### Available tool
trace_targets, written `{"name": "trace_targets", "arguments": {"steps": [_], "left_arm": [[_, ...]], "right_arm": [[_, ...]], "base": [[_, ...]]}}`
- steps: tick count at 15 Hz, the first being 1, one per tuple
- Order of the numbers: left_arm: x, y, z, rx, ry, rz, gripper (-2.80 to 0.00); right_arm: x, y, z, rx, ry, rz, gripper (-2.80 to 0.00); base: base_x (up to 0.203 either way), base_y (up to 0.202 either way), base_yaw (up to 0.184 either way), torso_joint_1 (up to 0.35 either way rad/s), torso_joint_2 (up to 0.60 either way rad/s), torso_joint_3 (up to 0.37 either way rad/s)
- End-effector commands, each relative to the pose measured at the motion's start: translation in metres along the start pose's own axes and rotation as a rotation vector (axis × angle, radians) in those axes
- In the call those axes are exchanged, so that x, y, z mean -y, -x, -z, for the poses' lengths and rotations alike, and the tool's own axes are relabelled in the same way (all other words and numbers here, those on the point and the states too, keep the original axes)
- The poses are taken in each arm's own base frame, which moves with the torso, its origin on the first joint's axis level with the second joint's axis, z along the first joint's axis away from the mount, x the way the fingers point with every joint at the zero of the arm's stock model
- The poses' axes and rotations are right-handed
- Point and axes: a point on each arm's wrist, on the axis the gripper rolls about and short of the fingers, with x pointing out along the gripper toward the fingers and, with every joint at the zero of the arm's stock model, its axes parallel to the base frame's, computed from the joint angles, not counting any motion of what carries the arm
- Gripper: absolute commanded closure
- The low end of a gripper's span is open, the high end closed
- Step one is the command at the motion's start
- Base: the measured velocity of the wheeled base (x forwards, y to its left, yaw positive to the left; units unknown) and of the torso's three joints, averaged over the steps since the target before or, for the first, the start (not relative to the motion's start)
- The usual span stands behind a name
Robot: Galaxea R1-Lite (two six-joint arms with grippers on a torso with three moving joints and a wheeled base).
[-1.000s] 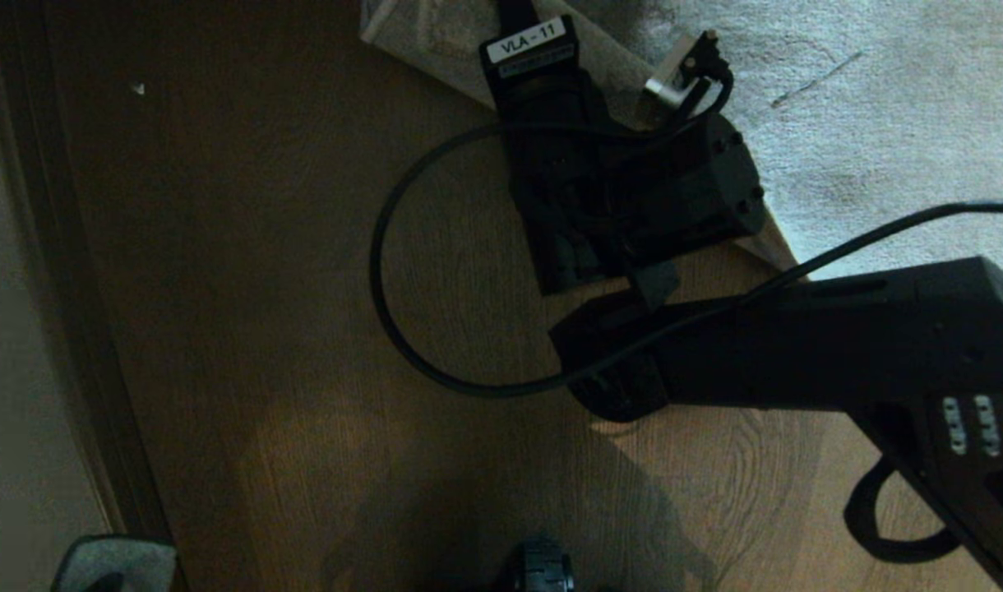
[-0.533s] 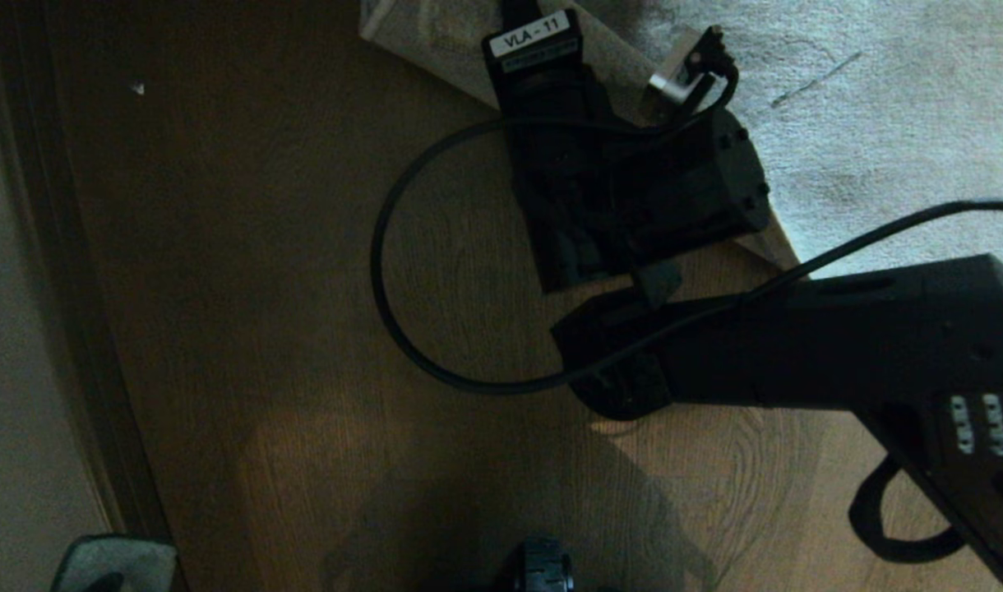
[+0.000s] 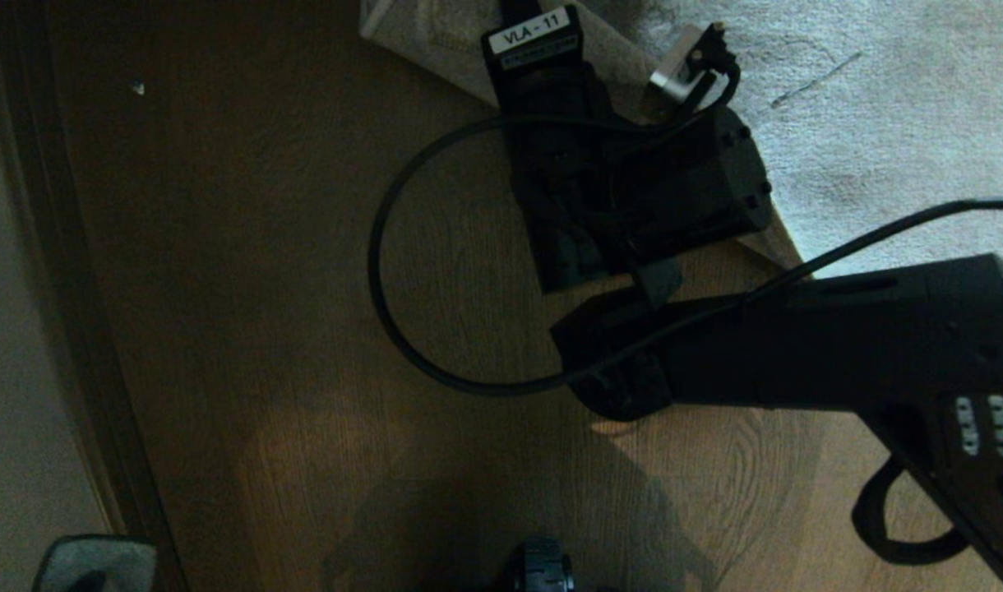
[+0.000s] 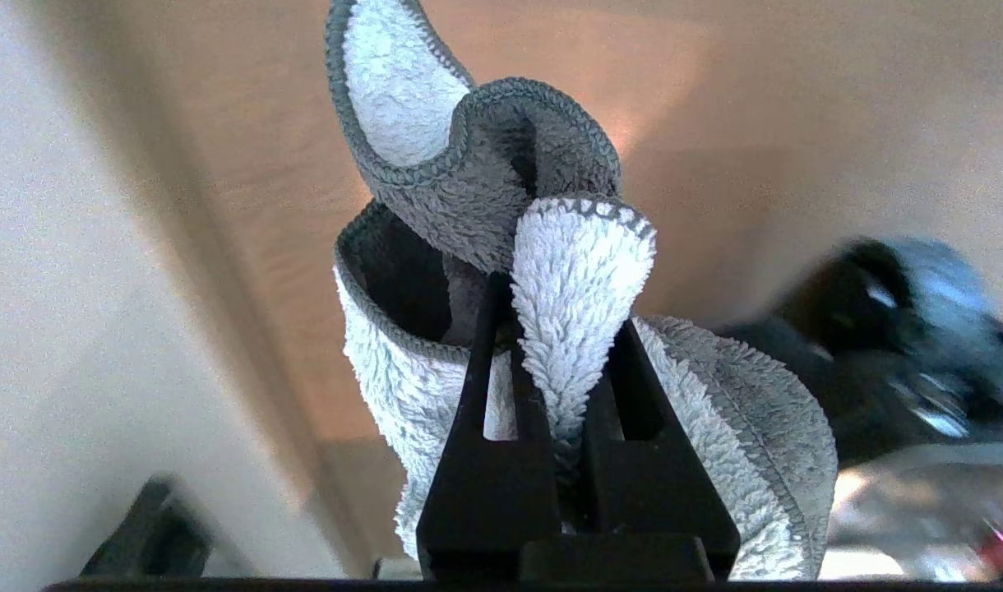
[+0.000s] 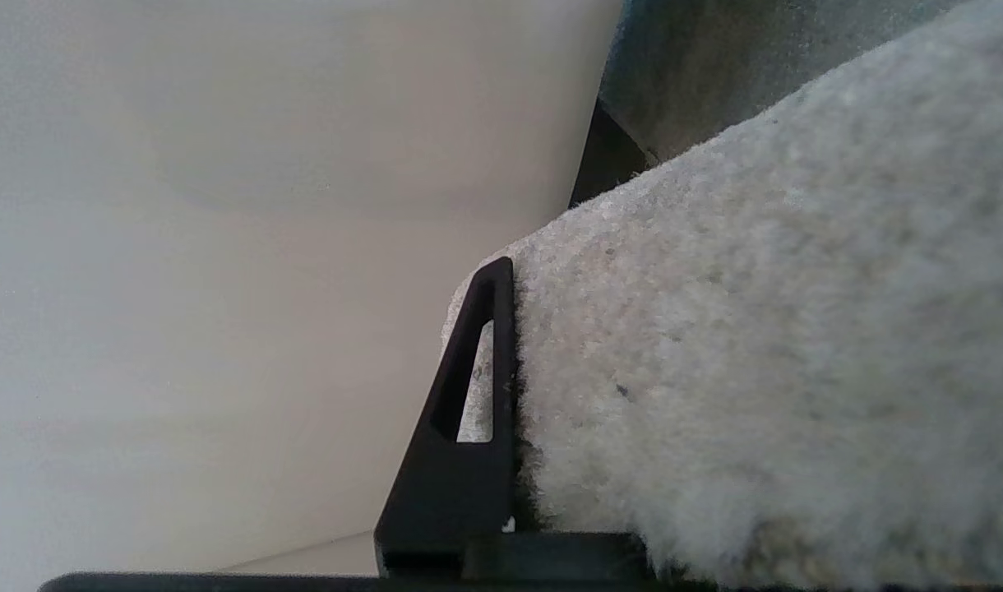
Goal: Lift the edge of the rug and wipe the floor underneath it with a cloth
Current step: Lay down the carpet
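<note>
The light grey-beige rug [image 3: 880,99] lies at the back right on the brown wood-grain floor [image 3: 263,247]. Its corner is raised, so the rug edge [image 3: 436,41] shows its pale underside. My right arm reaches across from the right to that corner, its fingers beyond the head view's top. In the right wrist view my right gripper [image 5: 551,345] is shut on the rug edge [image 5: 756,329]; the pile hides one finger. My left gripper [image 4: 559,329] is shut on a fluffy grey-and-white cloth [image 4: 575,271], which shows at the near left [image 3: 90,563] in the head view.
A dark skirting strip [image 3: 82,329] and a pale wall [image 3: 16,370] run along the left. A black cable [image 3: 378,271] loops from the right arm above the floor. A dark part of my base [image 3: 543,567] sits at the near edge.
The cloth at the near left has shifted slightly further left. The right arm still holds the raised rug corner, with barely any movement.
</note>
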Motion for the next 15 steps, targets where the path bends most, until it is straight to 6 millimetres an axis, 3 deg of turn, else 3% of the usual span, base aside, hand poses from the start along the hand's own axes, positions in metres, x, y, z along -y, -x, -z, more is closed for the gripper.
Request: {"name": "trace_targets", "arguments": {"steps": [1,7,11,15], "left_arm": [[0.000,0.001,0.000,0.016,0.022,-0.079,0.00],[0.000,0.008,0.003,0.114,0.005,-0.003,0.00],[0.001,0.020,0.010,0.286,0.010,-0.023,0.00],[0.001,0.020,0.010,0.286,0.012,-0.023,0.00]], "right_arm": [[-0.006,0.001,-0.002,0.032,-0.022,-0.032,0.00],[-0.006,0.001,-0.002,0.031,-0.023,-0.033,0.00],[-0.005,0.001,-0.001,0.030,-0.022,-0.032,0.00],[-0.001,0.004,0.003,0.022,-0.022,-0.022,0.00]], "base": [[0.000,0.000,0.000,0.000,0.00,0.000],[0.000,0.000,0.000,0.000,0.00,0.000],[0.000,0.000,0.000,0.000,0.00,0.000],[0.000,0.000,0.000,0.000,0.00,0.000]]}}
